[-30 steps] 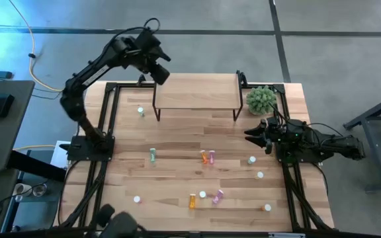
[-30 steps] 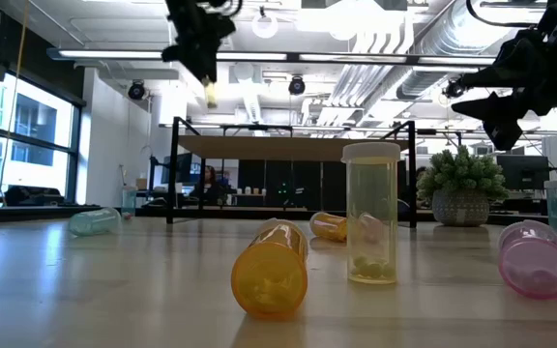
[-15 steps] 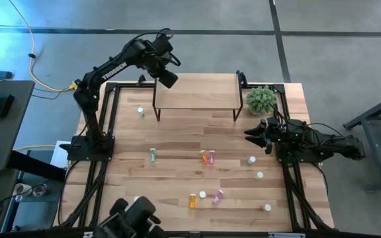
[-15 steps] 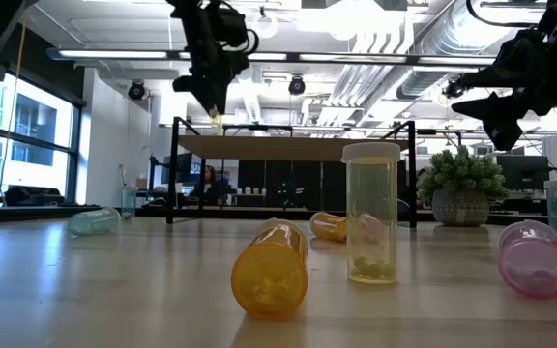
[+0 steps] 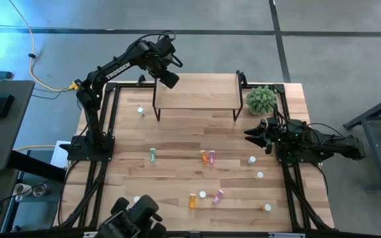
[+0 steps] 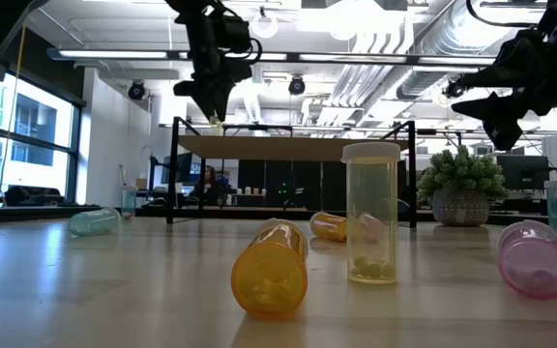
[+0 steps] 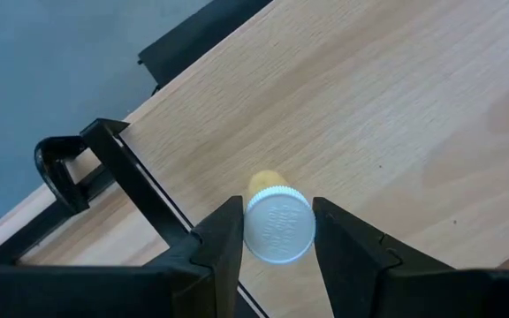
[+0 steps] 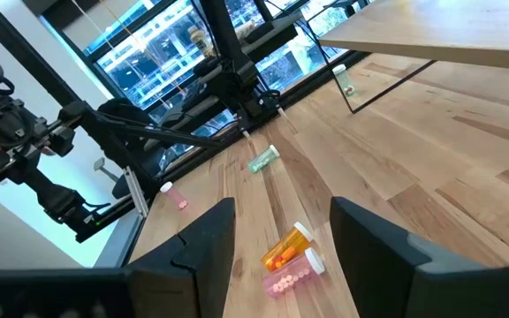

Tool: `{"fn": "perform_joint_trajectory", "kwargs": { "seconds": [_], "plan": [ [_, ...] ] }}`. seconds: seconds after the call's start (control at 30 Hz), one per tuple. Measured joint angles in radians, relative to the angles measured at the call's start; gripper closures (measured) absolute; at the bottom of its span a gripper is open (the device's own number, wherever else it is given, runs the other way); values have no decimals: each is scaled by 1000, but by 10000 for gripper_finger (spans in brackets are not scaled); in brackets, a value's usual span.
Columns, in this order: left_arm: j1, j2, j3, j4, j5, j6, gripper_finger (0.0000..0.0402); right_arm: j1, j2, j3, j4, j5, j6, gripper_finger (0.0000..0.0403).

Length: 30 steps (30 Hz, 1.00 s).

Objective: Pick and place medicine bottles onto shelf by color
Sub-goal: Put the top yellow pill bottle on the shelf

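Placing step in hand. Left gripper (image 7: 277, 238) up over the shelf (image 5: 197, 92), near its left back corner, jaws narrow and clamped on the white cap of a yellow bottle (image 7: 268, 184) hanging upright between them. Seen from table height, gripper (image 6: 213, 97) and bottle tip (image 6: 218, 124) just above the board's top, not yet touching as far as can be told. Shelf board bare in the high view, so likely the first bottle to go up. Right gripper (image 5: 256, 135) parked well above the table at the table's right edge, just in front of the plant (image 5: 261, 99), jaws part open and holding nothing. Other bottles scattered over the table (image 5: 177, 178): a green one (image 5: 153, 155) left of centre, an orange (image 5: 204, 157) and pink (image 5: 211, 157) pair mid-table, another orange (image 5: 192, 201) and pink (image 5: 218, 196) pair nearer the front, several more seen only as white caps. Next move, by judgement: lower straight down until the bottle's base meets the board, keep it upright, then open the jaws and lift clear without tipping it. Worth setting it well in from the edge and leaving room alongside for more yellows, with the other colours grouped further along.
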Motion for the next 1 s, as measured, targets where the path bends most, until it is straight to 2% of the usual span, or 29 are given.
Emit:
{"fn": "perform_joint_trajectory", "kwargs": {
  "seconds": [0.23, 0.67, 1.0],
  "plan": [
    [0, 0, 0, 0, 0, -3, 277, 0, 0, 0, 0, 0, 0, 226],
    [0, 0, 0, 3, -19, 7, 227, 0, 0, 0, 0, 0, 0, 226],
    [0, -1, 0, 5, -2, 29, 222, 0, 0, 0, 0, 0, 0, 226]
  ]
}}
